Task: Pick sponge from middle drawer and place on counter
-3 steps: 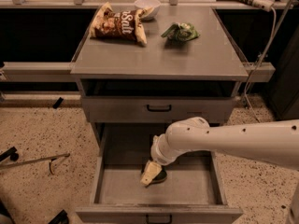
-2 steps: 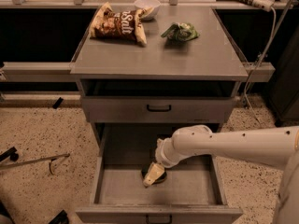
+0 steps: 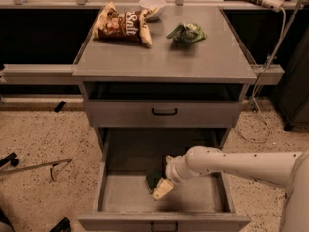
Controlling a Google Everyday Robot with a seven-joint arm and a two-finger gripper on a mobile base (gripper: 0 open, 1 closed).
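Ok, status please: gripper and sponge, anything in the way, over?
Gripper low in open drawer, at sponge. Sponge in drawer, not yet on counter. Chip bag, green packet, bowl at counter's back.

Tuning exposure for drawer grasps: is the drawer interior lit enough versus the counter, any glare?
Camera view: dim, warm light overall; the counter is evenly lit, no hard glare; the open drawer floor sits darker, shaded from above; the gripper is down inside it at the sponge, whose dark green face nearly blends into that shadow.
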